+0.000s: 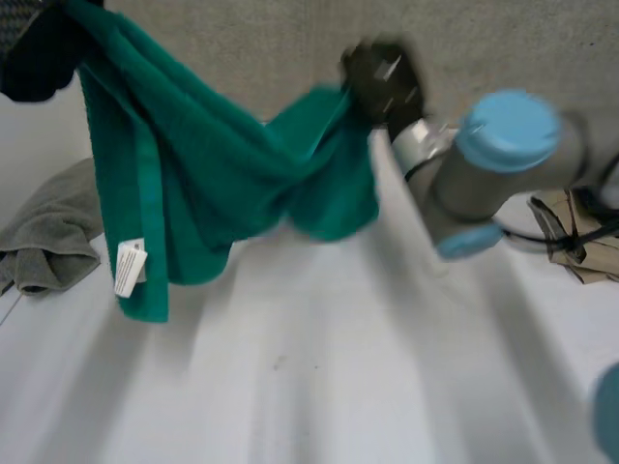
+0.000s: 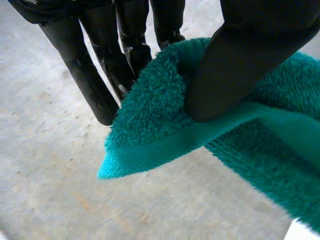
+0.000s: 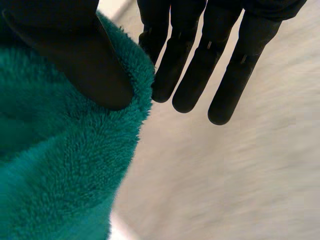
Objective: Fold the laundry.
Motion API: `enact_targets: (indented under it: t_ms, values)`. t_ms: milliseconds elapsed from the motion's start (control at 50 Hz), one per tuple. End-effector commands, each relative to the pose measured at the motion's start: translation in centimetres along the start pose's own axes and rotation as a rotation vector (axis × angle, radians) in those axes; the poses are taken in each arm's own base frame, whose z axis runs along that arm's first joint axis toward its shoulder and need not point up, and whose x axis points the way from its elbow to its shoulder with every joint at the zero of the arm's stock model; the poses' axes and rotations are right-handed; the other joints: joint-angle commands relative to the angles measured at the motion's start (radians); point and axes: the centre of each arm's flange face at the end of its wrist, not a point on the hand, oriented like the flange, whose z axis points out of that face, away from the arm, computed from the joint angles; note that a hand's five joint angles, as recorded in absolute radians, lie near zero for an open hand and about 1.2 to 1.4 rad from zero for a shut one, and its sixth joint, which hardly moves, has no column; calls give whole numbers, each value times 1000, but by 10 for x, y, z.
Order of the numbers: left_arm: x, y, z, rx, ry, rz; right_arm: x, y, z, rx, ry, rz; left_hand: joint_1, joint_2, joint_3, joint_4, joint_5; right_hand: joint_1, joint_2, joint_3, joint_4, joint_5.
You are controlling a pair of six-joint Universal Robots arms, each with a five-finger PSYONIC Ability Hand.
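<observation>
A green towel (image 1: 193,174) hangs in the air above the white table (image 1: 319,387), stretched between my two hands. A white label (image 1: 129,268) dangles on its lower left part. My left hand (image 1: 34,53) holds it high at the far left. There its thumb (image 2: 240,65) pinches a corner of the towel (image 2: 165,125) against the straight fingers (image 2: 90,75). My right hand (image 1: 382,77) holds the other end, lower and to the right. Its thumb (image 3: 75,55) presses on the towel's edge (image 3: 60,165), and the fingers (image 3: 200,65) beside it are straight.
A crumpled grey cloth (image 1: 48,237) lies on the table at the left. A brown object (image 1: 580,242) sits at the table's right edge, behind my right arm (image 1: 484,164). A grey wall (image 1: 242,48) stands behind the table.
</observation>
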Motion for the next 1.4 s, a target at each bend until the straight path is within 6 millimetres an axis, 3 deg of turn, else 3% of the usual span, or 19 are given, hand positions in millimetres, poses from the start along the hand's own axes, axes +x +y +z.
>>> enact_targets:
  t_ms: [20, 100, 200, 320, 340, 420, 500, 560, 580, 620, 700, 780, 860, 980, 1100, 1200, 1400]
  values:
    - [-19, 43, 37, -48, -93, 27, 52, -73, -2, 150, 118, -32, 254, 195, 200, 193, 247, 295, 220, 208, 200, 263]
    - [2, 75, 43, -142, -56, -23, 54, -70, -25, 43, 94, -80, 254, 195, 200, 193, 247, 295, 220, 208, 200, 263]
    - [42, 115, 36, -272, 30, -74, 51, -39, -63, -150, 66, -167, 254, 195, 200, 193, 247, 295, 220, 208, 200, 263]
    - [95, 164, 7, -460, 165, -75, 36, 22, -122, -418, -15, -261, 254, 195, 200, 193, 247, 295, 220, 208, 200, 263]
    - [105, 174, -3, -512, 197, -62, 30, 39, -137, -482, -44, -275, 254, 195, 200, 193, 247, 295, 220, 208, 200, 263]
    - [121, 188, -25, -607, 261, -7, 18, 76, -166, -625, -115, -305, 138, 78, 83, 77, 130, 295, 220, 208, 200, 263]
    - [121, 186, -33, -643, 278, 46, 16, 87, -178, -708, -145, -316, -12, -71, -66, -73, -19, 210, 135, 123, 115, 178]
    - [115, 175, -32, -641, 263, 53, 21, 83, -175, -712, -132, -305, -214, -274, -268, -275, -221, -337, -412, -424, -433, -370]
    - [110, 164, -30, -630, 251, 53, 26, 77, -171, -696, -107, -289, -488, -548, -543, -549, -496, -630, -705, -717, -726, -662]
    - [104, 153, -28, -619, 242, 50, 32, 66, -165, -667, -81, -276, -763, -822, -817, -824, -770, -686, -761, -773, -781, -718]
    - [88, 127, -25, -598, 222, 31, 48, 37, -150, -596, -25, -255, -960, -1020, -1015, -1021, -968, -780, -855, -867, -875, -812]
    - [71, 106, -19, -591, 191, -24, 56, 18, -146, -617, -42, -244, -967, -1027, -1022, -1028, -975, -809, -884, -896, -905, -841]
    - [58, 104, -13, -631, 168, -132, 64, 7, -146, -690, -93, -256, -967, -1027, -1022, -1028, -975, -809, -884, -896, -905, -841]
    - [47, 128, -11, -769, 148, -310, 83, -1, -136, -724, -142, -380, -958, -1018, -1012, -1019, -965, -795, -869, -882, -890, -827]
    - [51, 158, -11, -856, 169, -370, 99, 14, -124, -686, -187, -484, -864, -924, -918, -925, -871, -727, -802, -814, -823, -759]
    - [54, 192, -10, -928, 182, -369, 100, 40, -120, -652, -296, -505, -791, -850, -845, -852, -798, -686, -761, -773, -781, -718]
    - [63, 227, -20, -1041, 232, -360, 102, 92, -122, -718, -366, -448, -799, -859, -854, -860, -807, -607, -682, -694, -702, -639]
